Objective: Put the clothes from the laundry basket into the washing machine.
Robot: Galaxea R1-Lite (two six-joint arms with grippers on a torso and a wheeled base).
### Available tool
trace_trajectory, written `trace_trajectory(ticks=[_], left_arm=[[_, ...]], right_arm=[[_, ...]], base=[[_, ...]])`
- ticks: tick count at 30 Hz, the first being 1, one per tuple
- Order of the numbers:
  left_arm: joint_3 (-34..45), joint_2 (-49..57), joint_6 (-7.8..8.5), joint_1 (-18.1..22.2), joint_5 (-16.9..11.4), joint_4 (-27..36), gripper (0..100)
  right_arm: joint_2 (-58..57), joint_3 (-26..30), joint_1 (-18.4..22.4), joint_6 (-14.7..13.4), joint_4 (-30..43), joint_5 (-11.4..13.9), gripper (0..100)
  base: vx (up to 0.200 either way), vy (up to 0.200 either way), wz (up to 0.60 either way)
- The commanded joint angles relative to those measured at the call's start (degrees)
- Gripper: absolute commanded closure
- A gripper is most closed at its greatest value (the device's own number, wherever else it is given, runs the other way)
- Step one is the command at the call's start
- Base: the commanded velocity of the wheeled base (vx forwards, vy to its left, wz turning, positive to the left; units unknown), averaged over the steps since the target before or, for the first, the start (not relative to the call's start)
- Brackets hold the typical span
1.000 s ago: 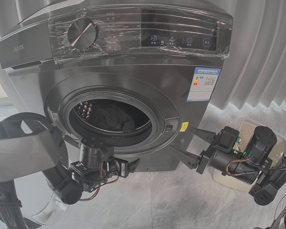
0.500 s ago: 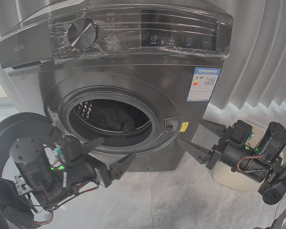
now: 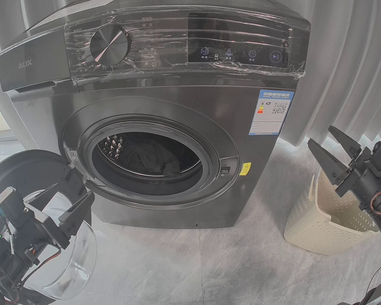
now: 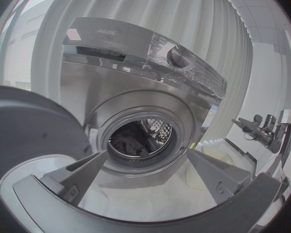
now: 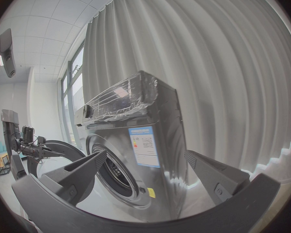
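Inside the washing machine [image 3: 165, 102], dark clothes [image 3: 150, 157] lie half-hidden.

I see the washer [image 3: 165, 100] in brushed grey metal, glossy, with its panel [image 3: 237, 49] under crinkled clear film [image 3: 165, 66]. Dark cloth [image 3: 150, 157] looks matt. The basket [image 3: 326, 221] is matt cream plastic, perforated; the floor [image 3: 224, 267] is polished stone.

The washing machine [image 3: 156, 106] stands in the middle, with the curtain [image 3: 351, 64] behind it and off to its right. Its door [image 3: 25, 170] hangs open on the left side, and clothes [image 3: 150, 157] lie inside the machine. The laundry basket [image 3: 321, 225] sits on the floor [image 3: 224, 267] to the machine's right. The left gripper [image 3: 72, 191] is in front of the door, and the right gripper [image 3: 320, 135] is above the basket.
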State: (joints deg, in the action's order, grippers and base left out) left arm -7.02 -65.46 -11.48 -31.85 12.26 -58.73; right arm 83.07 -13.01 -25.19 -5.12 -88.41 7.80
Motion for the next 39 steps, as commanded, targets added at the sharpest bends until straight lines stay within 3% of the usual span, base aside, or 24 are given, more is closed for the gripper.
trace_trajectory(ticks=[1,7,10,12,14,19,21,26,30,32,36,37,39], left_arm=[[5.62,6.05,0.41,4.34,1.10,0.64,0],[7.02,15.72,1.38,5.05,1.18,5.38,0],[7.02,21.43,3.92,5.14,0.92,10.92,0],[7.02,23.80,4.28,6.10,0.74,14.09,0],[7.02,25.65,4.36,7.07,0.66,16.46,0],[7.02,32.15,4.72,8.65,0.04,21.82,0],[7.02,34.35,4.89,10.67,0.04,24.11,0],[7.02,38.74,5.16,14.19,-0.05,29.12,0],[7.02,42.70,5.16,16.21,-0.22,34.48,0],[7.02,47.01,4.80,18.23,-3.12,38.08,0],[7.02,52.10,4.80,21.04,-6.46,41.86,0],[7.02,54.04,5.07,22.36,-7.25,44.50,0],[7.02,56.67,6.39,23.68,-8.66,48.71,0]], right_arm=[[-8.54,5.89,6.11,0.02,0.08,0.20,0],[-15.22,12.13,13.06,0.37,0.08,2.83,0],[-19.96,13.01,16.48,1.69,1.75,4.50,0],[-23.92,13.01,18.15,2.13,5.09,4.94,0],[-28.40,13.01,18.42,3.01,9.74,4.85,0],[-45.89,13.01,18.86,8.55,33.21,4.50,0],[-55.56,12.13,19.56,8.81,45.87,4.41,0],[-70.15,10.11,22.11,8.81,66.26,4.50,0],[-76.04,10.55,22.37,8.81,73.90,4.41,0],[-81.48,12.83,23.43,8.64,81.37,4.06,0],[-83.07,13.01,24.66,6.88,85.86,0.20,0],[-83.07,13.01,24.66,5.82,85.42,-2.53,0],[-83.07,13.01,24.66,6.17,85.59,-3.14,0]], base=[[0.000,0.000,0.00],[-0.133,0.000,0.00],[-0.200,0.000,0.00],[-0.200,0.000,0.00],[0.000,0.000,0.00],[-0.040,0.000,0.00],[-0.200,0.000,0.00],[-0.120,0.000,0.00],[0.000,0.000,0.00],[0.000,0.000,0.00],[0.000,0.000,0.00],[-0.200,0.000,0.00],[-0.200,0.000,0.00]])
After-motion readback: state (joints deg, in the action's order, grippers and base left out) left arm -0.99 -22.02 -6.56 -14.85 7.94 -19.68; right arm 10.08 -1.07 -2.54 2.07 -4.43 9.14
